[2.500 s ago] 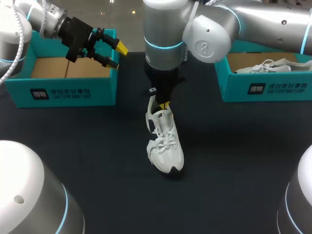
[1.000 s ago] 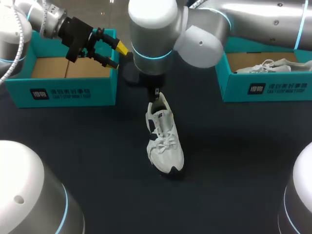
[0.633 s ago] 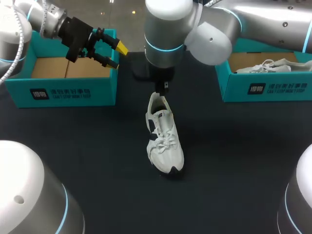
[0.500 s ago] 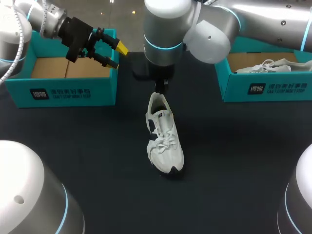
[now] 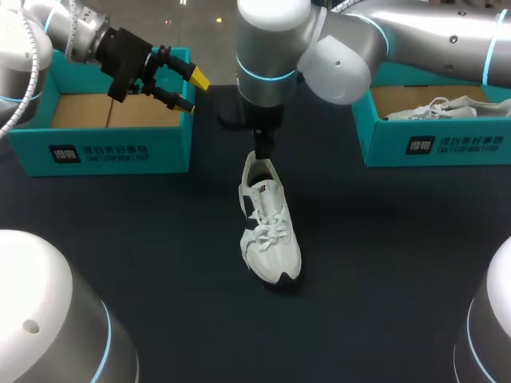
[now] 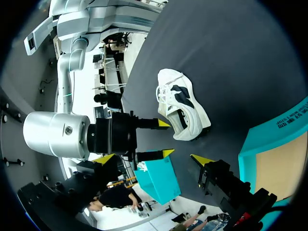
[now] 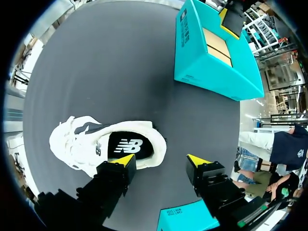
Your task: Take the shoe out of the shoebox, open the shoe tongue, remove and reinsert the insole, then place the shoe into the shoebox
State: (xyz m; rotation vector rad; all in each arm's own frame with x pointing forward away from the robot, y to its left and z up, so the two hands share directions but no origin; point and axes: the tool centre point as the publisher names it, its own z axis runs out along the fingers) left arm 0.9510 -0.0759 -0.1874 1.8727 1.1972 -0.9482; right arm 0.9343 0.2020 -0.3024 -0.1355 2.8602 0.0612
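Your left gripper (image 5: 192, 92) hovers wide open and empty over the left shoebox (image 5: 112, 148). The white sneaker (image 5: 270, 231) stands out on the table (image 5: 383, 263), so step one looks done. Its dark insole (image 7: 129, 146) lies inside. Your right gripper (image 7: 161, 161), spread and holding nothing, hangs at the heel collar. You can't tell whether the insole work is finished. Boxing the sneaker remains.
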